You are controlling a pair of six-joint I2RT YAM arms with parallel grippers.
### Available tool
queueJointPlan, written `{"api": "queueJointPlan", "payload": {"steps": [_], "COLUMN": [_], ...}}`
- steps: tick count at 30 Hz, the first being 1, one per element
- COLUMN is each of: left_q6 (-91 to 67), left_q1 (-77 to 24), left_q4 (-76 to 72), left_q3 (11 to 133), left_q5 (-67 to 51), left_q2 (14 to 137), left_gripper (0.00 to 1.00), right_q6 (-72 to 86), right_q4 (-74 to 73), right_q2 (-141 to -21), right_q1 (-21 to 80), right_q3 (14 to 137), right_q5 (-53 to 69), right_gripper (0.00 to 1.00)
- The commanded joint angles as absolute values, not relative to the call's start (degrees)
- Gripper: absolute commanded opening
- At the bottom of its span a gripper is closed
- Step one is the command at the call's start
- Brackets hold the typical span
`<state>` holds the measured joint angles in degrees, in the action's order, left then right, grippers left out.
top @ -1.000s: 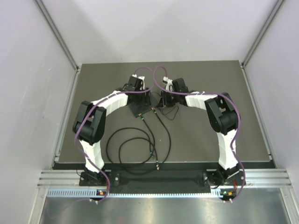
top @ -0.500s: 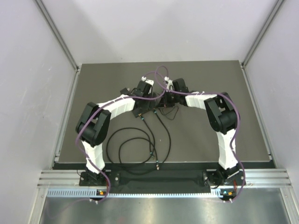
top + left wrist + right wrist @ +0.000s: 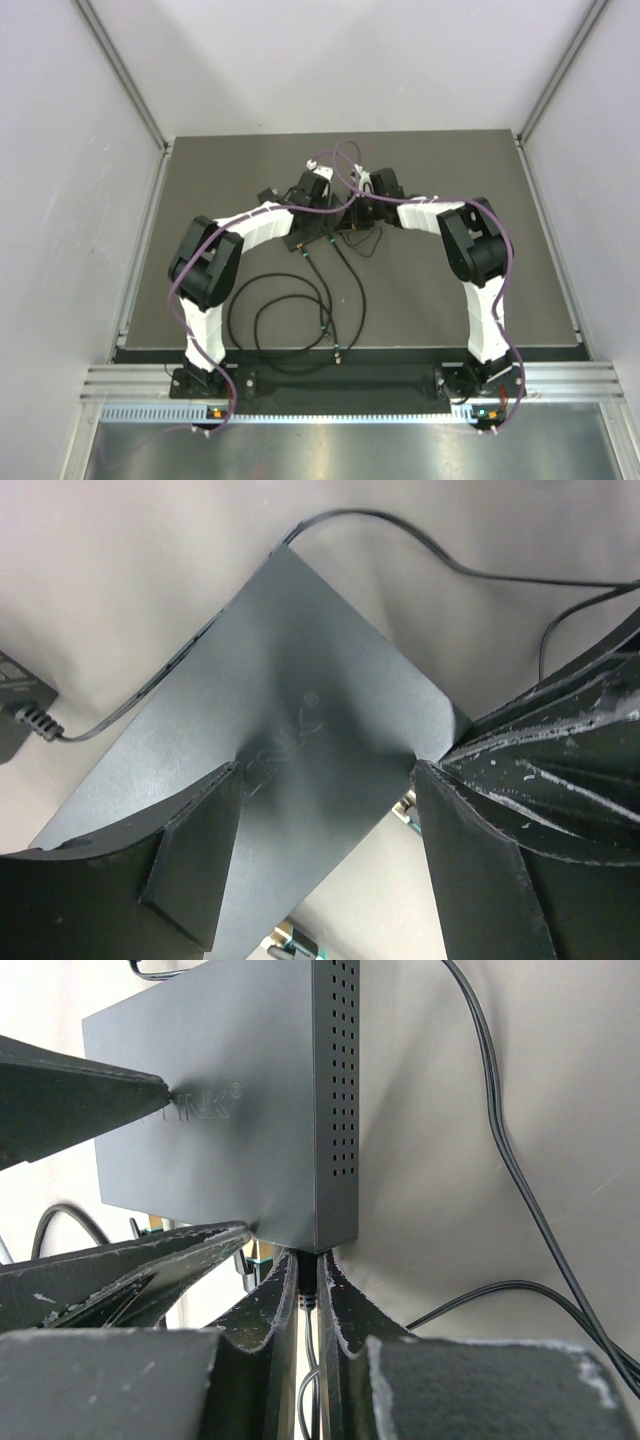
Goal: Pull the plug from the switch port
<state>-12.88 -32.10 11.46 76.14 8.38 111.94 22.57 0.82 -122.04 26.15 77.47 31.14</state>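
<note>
My left claw (image 3: 325, 780) has swung in over the switch (image 3: 300, 720), which lies flat at the middle of the worktop (image 3: 450, 180). The claw is spread apart astride it. My right claw (image 3: 308, 1263) is clamped on the plug (image 3: 309, 1285) at the port, so I judge the switch is braced for the pull.

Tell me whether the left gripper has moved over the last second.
Yes. In the top view the left gripper has shifted right, away from the table left edge and closer to the right gripper, which is shut on the plug.
</note>
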Motion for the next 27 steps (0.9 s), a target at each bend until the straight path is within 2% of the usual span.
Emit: {"api": "queueJointPlan", "payload": {"steps": [1,7,17,27], "left_q6": [-13.5,-13.1,-10.9,-11.2], "left_q1": [-32.4,-33.0,-34.0,-34.1], "left_q4": [11.5,11.9,12.8,17.0], "left_q3": [77.0,77.1,73.5,75.8], "left_q5": [6.0,5.5,11.5,15.8], "left_q2": [114.3,114.8,113.0,116.3], "left_gripper": [0.74,0.74,0.77,0.73], "right_q6": [21.7,21.9,22.1,20.7], "right_q4": [0.7,0.6,0.8,-1.8], "right_q2": [-123.4,-123.4,-123.3,-123.6], "right_q1": [25.9,25.9,25.7,25.6], "right_q3": [78.1,78.0,78.0,78.7], "right_q5": [30.8,31.3,32.0,31.4], "right_gripper": [0.0,0.0,0.0,0.0]}}
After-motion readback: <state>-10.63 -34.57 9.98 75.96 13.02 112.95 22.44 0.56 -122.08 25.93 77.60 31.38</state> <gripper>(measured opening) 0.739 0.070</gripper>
